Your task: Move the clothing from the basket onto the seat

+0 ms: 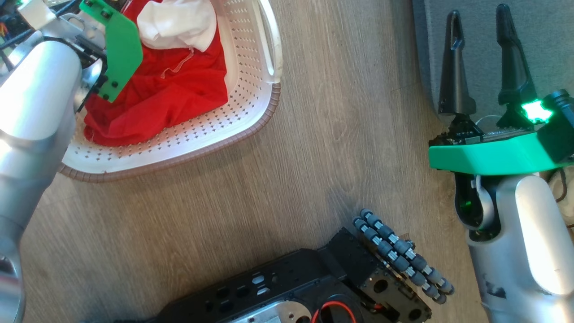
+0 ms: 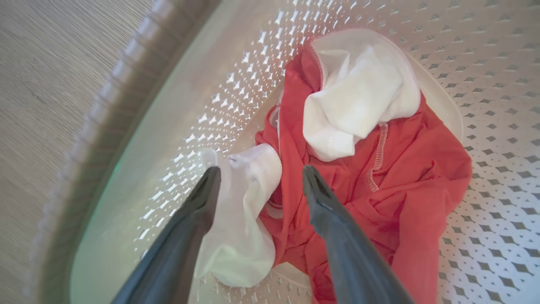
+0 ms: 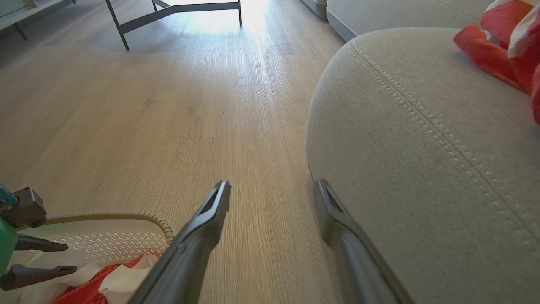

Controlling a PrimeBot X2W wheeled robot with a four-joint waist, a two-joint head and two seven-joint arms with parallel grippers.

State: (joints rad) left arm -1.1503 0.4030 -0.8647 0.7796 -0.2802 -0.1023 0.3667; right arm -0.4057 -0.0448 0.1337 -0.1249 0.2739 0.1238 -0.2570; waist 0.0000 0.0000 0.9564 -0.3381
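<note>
Floor (image 3: 147,126) between basket (image 3: 118,245), seat (image 3: 422,147); metal frame (image 3: 190,9), maybe table, beyond.

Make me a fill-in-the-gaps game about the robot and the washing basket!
1. The clothing is white and ____.
2. It lies in a basket that stands on the wooden ____.
3. The left pincer above the clothing is ____, not shut.
4. The right pincer is holding ____.

Missing words: red; floor; open; nothing.
</note>
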